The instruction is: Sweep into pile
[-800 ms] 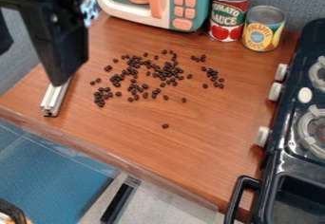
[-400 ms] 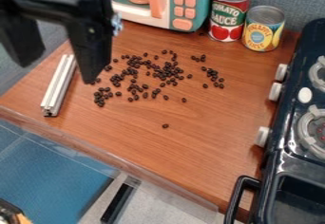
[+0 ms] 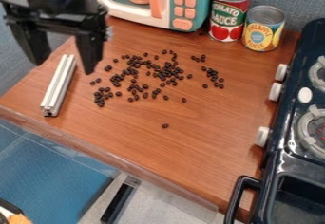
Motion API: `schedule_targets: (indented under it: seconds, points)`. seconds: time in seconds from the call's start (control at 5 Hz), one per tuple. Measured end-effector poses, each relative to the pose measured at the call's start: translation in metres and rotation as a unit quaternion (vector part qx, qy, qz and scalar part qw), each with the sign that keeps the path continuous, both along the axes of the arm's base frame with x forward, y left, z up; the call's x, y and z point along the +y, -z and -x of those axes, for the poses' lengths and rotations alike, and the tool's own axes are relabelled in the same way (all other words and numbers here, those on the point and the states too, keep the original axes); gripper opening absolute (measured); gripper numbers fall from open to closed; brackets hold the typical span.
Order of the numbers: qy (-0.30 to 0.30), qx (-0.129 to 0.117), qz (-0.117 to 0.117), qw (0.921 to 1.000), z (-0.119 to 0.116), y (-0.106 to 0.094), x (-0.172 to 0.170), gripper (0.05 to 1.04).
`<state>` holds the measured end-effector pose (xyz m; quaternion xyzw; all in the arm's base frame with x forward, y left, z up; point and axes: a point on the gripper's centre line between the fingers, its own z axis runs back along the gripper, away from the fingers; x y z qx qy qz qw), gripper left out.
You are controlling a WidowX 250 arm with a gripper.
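My gripper point(image 3: 64, 67) hangs at the upper left, its two fingers well apart and nothing between them. Dark beans point(image 3: 166, 71) lie scattered over the upper middle of the wooden table point(image 3: 209, 137), thickest around the centre. A small group sits to the right, another at the lower left of the spread, and a single bean point(image 3: 166, 126) lies apart, nearer the front edge. On the table's left side a silver metal bar point(image 3: 58, 85) lies lengthwise, below the gripper in the view and to the left of the beans.
A toy microwave point(image 3: 184, 4) stands at the back, with a red can point(image 3: 229, 14) and a yellow can point(image 3: 262, 29) beside it. Along the right side is a dark toy stove point(image 3: 292, 123) with white knobs and a black handle point(image 3: 234, 197) at its front.
The gripper first shifted right, then moved farther back from the camera, and both fingers now show in full. The beans and the metal bar have kept their places.
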<state>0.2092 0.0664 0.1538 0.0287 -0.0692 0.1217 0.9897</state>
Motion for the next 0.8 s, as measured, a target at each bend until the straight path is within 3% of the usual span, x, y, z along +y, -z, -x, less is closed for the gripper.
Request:
schedule_targets:
  seconds: [0.4, 0.6, 0.8]
  points:
    - [-0.063, 0.024, -0.036, 0.997, -0.05, 0.064, 0.061, 0.998]
    - [-0.106, 0.028, -0.046, 0.9929, -0.073, 0.087, 0.079, 0.998]
    - [-0.123, 0.028, -0.055, 0.9905, -0.083, 0.096, 0.087, 0.998]
